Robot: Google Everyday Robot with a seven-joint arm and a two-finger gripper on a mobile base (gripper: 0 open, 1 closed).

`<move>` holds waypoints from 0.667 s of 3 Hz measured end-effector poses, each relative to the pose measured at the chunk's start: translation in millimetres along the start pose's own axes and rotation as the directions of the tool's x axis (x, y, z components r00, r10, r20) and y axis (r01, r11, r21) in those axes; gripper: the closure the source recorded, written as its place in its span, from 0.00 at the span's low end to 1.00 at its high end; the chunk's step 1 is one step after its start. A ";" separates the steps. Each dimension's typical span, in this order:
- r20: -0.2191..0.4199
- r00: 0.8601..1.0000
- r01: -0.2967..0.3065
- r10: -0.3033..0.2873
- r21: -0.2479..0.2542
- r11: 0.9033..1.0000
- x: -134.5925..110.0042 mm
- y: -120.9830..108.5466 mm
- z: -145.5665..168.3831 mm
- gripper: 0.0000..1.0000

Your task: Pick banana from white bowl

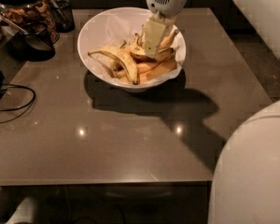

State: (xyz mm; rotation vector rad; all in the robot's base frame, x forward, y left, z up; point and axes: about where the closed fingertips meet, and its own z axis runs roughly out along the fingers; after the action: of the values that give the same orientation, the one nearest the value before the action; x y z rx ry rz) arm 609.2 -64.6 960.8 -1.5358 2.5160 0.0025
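Where the large, deep, round white bowl [99, 28] stands at the back of the grey square table [130, 143], the pale two-finger gripper [151, 51] reaches down into it.
Its tip meets the stubby, curved, brown-blotched yellow banana [139, 55] lying right of the bowl's centre among other bananas [119, 59]; I cannot tell whether it grips anything.

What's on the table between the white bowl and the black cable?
Just bare table, seen in the camera view. The gripper is inside the bowl.
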 end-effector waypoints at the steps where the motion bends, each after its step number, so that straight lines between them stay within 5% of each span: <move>1: -0.017 1.000 -0.003 0.003 -0.019 1.000 3.5 -1.2 10.8 0.41; 2: -0.032 0.999 -0.002 0.001 -0.034 0.999 4.5 -2.4 20.2 0.41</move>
State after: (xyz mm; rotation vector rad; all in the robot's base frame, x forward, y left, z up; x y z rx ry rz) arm 612.6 -67.6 940.5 -1.5593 2.5541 0.0207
